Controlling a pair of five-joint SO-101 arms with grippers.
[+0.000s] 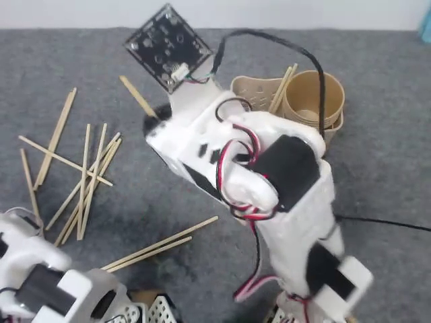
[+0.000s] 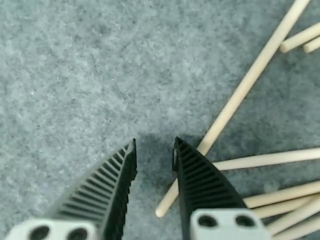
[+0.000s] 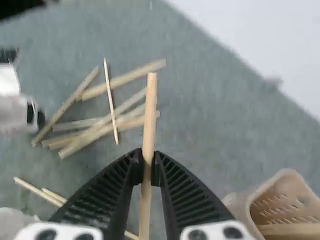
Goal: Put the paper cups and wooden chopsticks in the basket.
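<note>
Chopsticks of pale wood [image 1: 84, 178] lie scattered on the grey felt table [image 1: 377, 175] at left, where the left arm's fingers [image 2: 112, 190] hang released, one stick [image 2: 235, 100] slanting just beside a tip. Further right, the right arm's fingers [image 3: 175, 190] are clenched on a single wooden chopstick [image 3: 148, 110] whose long axis runs out past their tips, away from the tan perforated basket [image 1: 252, 91] of brown paper cups [image 1: 313, 97] just right of it.
</note>
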